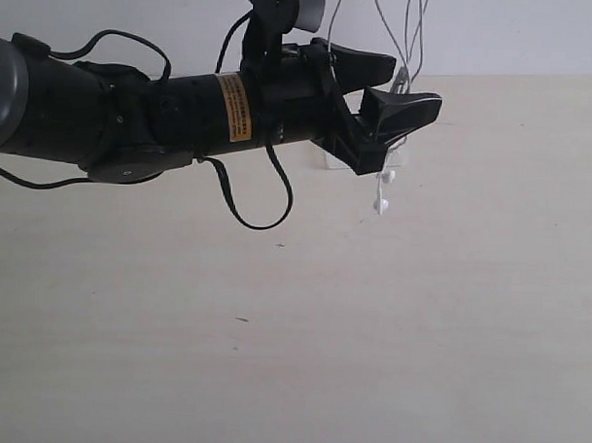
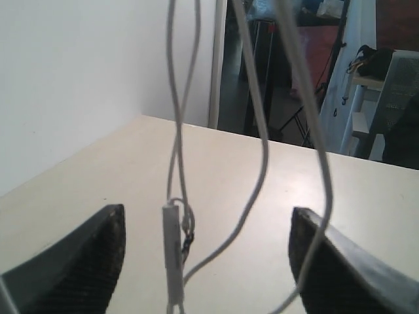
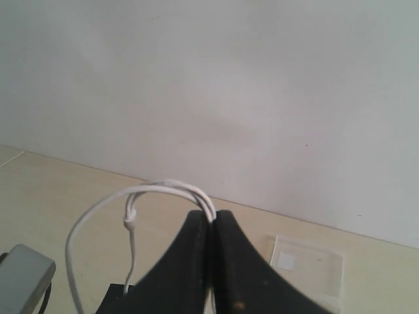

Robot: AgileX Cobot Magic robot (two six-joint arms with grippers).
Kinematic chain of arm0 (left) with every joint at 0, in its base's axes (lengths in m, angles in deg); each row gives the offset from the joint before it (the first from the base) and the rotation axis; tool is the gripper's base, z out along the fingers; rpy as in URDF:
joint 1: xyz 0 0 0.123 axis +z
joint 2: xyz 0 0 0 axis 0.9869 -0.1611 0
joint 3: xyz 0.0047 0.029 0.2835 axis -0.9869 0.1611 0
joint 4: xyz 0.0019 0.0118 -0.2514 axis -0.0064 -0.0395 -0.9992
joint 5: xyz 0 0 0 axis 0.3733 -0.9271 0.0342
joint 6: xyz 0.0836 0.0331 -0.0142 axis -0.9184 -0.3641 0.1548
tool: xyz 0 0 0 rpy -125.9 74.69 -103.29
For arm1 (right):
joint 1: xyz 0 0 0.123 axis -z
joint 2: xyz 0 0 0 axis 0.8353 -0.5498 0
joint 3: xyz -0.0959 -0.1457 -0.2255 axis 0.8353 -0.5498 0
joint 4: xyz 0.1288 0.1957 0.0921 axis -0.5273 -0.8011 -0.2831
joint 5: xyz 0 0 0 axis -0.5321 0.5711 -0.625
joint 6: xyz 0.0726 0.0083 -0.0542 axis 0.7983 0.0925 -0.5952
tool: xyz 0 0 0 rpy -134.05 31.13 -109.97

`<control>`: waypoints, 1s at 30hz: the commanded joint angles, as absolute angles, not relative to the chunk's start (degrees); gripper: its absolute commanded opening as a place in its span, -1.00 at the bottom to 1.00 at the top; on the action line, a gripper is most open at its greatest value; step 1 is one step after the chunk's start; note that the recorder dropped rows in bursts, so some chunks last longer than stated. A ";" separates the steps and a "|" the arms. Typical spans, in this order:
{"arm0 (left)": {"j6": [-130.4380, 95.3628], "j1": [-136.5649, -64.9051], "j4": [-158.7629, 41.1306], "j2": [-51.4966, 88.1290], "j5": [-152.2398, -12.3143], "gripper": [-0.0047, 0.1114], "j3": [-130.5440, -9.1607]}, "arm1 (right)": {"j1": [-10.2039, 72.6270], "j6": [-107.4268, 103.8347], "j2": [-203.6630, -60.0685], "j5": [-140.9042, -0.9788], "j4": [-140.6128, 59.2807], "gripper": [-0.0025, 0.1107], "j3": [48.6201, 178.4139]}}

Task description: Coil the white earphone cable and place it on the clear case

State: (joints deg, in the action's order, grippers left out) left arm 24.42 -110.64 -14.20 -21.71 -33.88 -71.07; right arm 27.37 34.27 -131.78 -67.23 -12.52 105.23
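The white earphone cable point(image 1: 412, 31) hangs in several strands from above the exterior view, down past my left gripper point(image 1: 416, 82). Its two earbuds point(image 1: 382, 200) dangle just over the table. In the left wrist view the left gripper point(image 2: 209, 261) is open, with the inline remote point(image 2: 172, 255) and cable strands point(image 2: 262, 150) hanging between its fingers point(image 2: 98, 255), held by neither. My right gripper point(image 3: 211, 226) is shut on looped cable point(image 3: 163, 188), high above the table and out of the exterior view. The clear case point(image 3: 308, 265) lies flat by the wall.
The pale table point(image 1: 292, 328) meets a white wall point(image 1: 516, 35) at the back. The left arm point(image 1: 135, 109) reaches in from the left, with a black cable loop point(image 1: 257, 215) hanging under it. A doorway with clutter point(image 2: 294, 65) lies beyond the table's far edge.
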 commanded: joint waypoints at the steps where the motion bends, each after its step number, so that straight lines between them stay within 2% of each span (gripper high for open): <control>1: 24.24 -110.95 -14.44 -21.77 -33.96 0.24 -71.30 | 27.31 34.13 -131.37 -67.62 -12.82 -0.96 105.57; 3: 24.24 -110.95 -14.44 -21.77 -33.96 0.19 -71.30 | 27.31 34.13 -131.37 -67.62 -12.82 -0.96 105.57; 9: 24.24 -110.95 -14.44 -21.77 -34.19 -0.14 -71.30 | 27.31 34.02 -131.37 -67.62 -13.21 -0.96 105.57; 11: 24.24 -110.95 -14.44 -21.77 -34.19 -0.11 -71.30 | 27.31 34.02 -131.37 -67.62 -13.36 -0.96 105.57; 14: 23.71 -110.95 -14.44 -21.77 -34.58 0.12 -71.30 | 27.31 34.02 -131.37 -67.62 -13.92 -0.96 105.57; 15: 23.45 -110.95 -14.44 -21.77 -34.66 0.14 -71.30 | 27.31 34.02 -131.37 -67.62 -14.43 -0.96 105.57; 19: 22.43 -110.95 -15.83 -21.77 -37.11 0.12 -71.30 | 27.31 34.02 -131.20 -67.62 -15.33 -0.96 105.57; 30: 22.75 -110.95 -20.08 -21.89 -33.27 0.12 -71.30 | 27.31 33.91 -131.22 -67.62 -16.79 -0.96 105.57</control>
State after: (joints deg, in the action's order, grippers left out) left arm 22.64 -110.64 -17.16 -21.71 -34.33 -71.07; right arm 27.37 34.27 -131.78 -67.23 -16.87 105.23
